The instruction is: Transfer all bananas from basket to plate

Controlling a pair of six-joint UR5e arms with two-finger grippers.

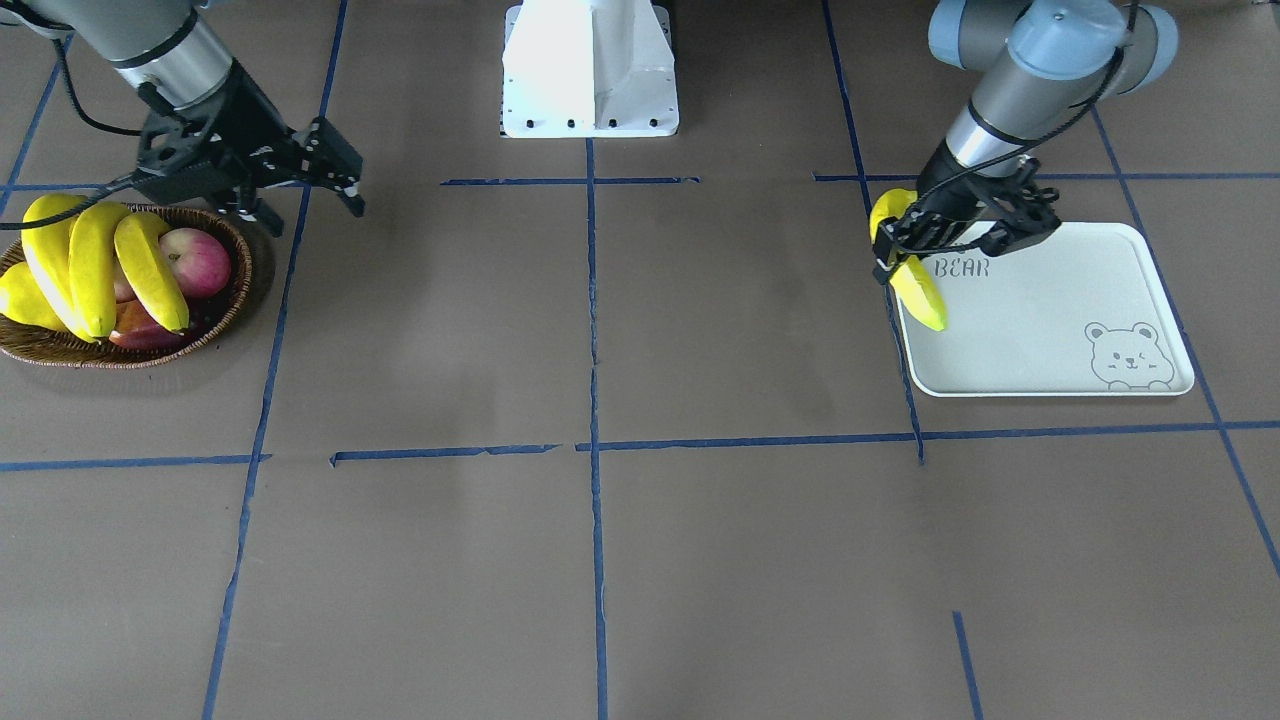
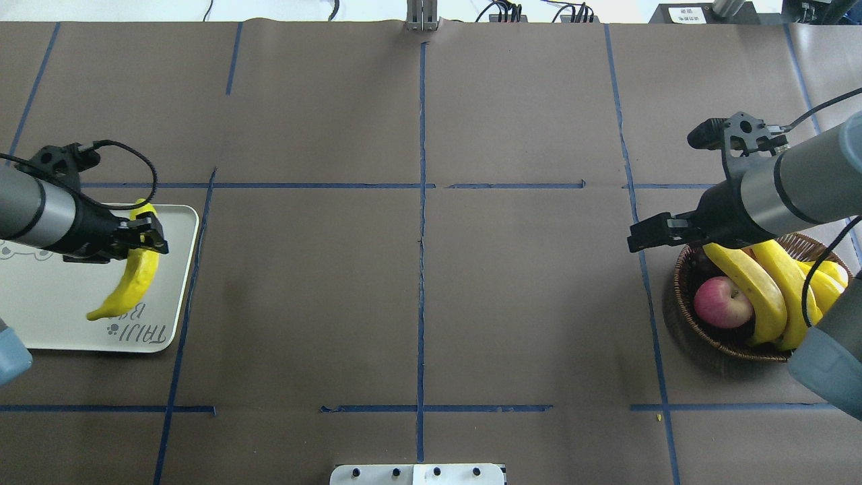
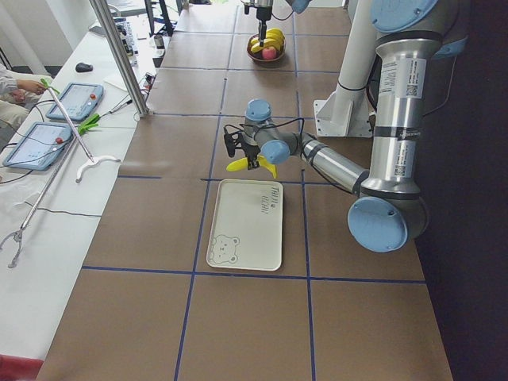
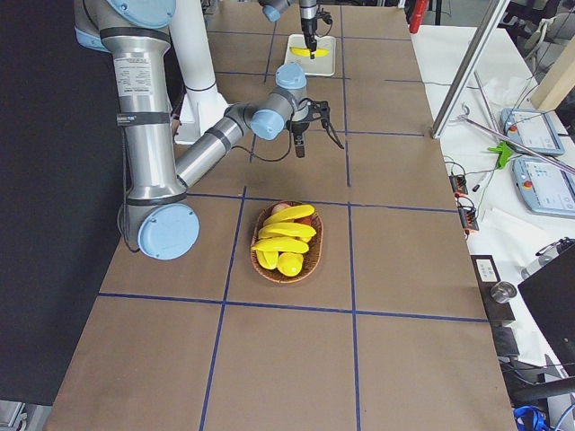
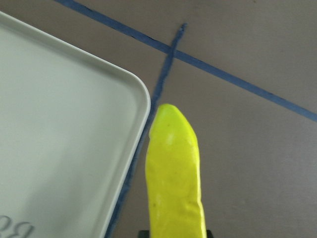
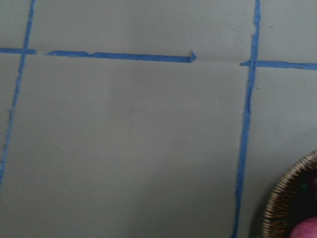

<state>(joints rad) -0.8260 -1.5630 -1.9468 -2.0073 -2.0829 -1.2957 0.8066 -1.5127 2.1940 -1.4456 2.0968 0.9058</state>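
The plate [image 2: 54,316] holds nothing yet: the left gripper [image 2: 145,236] is clamped on 1 banana [image 2: 131,286], held above the plate's edge and not set down. 3 more bananas [image 2: 754,289] lie in the basket [image 2: 680,296] with red apples [image 2: 722,302], so most of the job looks undone. The right gripper [image 1: 312,212] hangs empty beside the basket, over the desk [image 2: 417,303], jaws apart.

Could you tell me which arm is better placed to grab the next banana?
The right one: the right gripper hangs open and empty beside the basket of bananas, while the left gripper is across the table, shut on a banana over the plate's edge.
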